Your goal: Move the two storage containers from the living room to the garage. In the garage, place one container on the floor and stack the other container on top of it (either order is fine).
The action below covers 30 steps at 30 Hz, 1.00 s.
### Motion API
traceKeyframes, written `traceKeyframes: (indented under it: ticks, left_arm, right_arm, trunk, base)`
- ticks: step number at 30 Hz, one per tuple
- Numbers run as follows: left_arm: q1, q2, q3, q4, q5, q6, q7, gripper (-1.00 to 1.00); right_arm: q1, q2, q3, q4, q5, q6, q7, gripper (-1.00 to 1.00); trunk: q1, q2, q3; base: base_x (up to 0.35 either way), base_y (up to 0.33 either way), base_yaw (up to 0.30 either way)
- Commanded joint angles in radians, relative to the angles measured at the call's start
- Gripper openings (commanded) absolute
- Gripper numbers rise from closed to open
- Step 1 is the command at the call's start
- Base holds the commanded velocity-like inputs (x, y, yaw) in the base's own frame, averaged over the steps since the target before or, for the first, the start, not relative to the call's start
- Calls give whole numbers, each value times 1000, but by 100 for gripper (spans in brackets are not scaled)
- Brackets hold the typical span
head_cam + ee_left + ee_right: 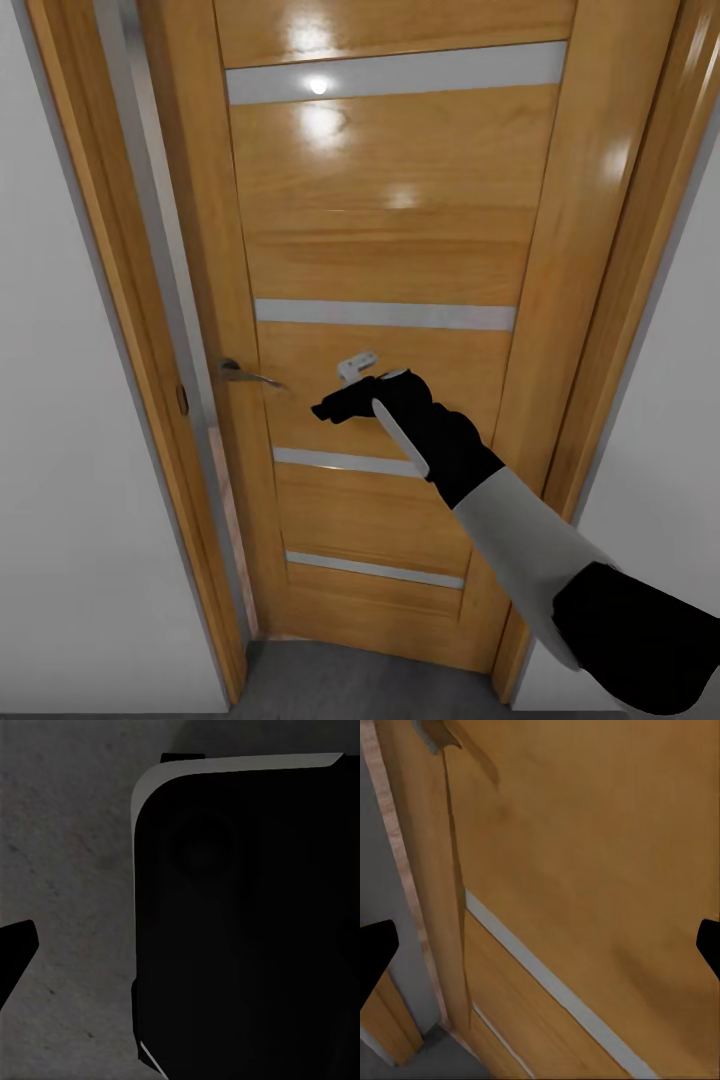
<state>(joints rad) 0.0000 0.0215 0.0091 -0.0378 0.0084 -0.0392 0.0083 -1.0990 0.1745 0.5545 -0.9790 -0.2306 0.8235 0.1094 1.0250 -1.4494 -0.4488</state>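
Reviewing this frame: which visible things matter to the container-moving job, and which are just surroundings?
Job-related:
- right gripper, reaching toward the door handle
- wooden door, standing ajar
- no containers visible

Surroundings:
- door frame
- white wall
- grey floor

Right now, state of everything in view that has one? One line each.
door: slightly ajar at the handle side, a narrow gap showing along its edge
door handle: lever level, untouched
right gripper: open, empty, held out in front of the door beside the handle, not touching it
left gripper: one fingertip in view over grey floor, open or shut cannot be told
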Motion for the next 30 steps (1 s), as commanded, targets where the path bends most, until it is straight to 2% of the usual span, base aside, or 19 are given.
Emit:
traceKeyframes:
  ticks: [1,12,21,28,30]
  left_arm:
    - [0,0,0,-1,1,-2,1,100]
    - [0,0,0,-1,1,-2,1,100]
    - [0,0,0,-1,1,-2,-1,100]
    - [0,0,1,-1,1,-2,-1,100]
    - [0,0,1,-1,1,-2,-1,100]
  right_arm:
    - [-1,0,0,8,3,4,3,100]
    - [-1,0,5,38,13,-6,-13,100]
    - [-1,0,15,24,15,-10,-5,100]
    - [-1,0,71,24,15,-15,-16,100]
    - [-1,0,76,27,15,-17,-58,100]
  trunk:
    - [0,-1,-1]
    - [0,-1,-1]
    - [0,-1,-1]
    - [0,-1,-1]
    - [0,-1,-1]
  base:
    - [0,0,0]
    - [7,0,0]
    - [204,0,0]
    - [33,0,0]
    - [4,0,0]
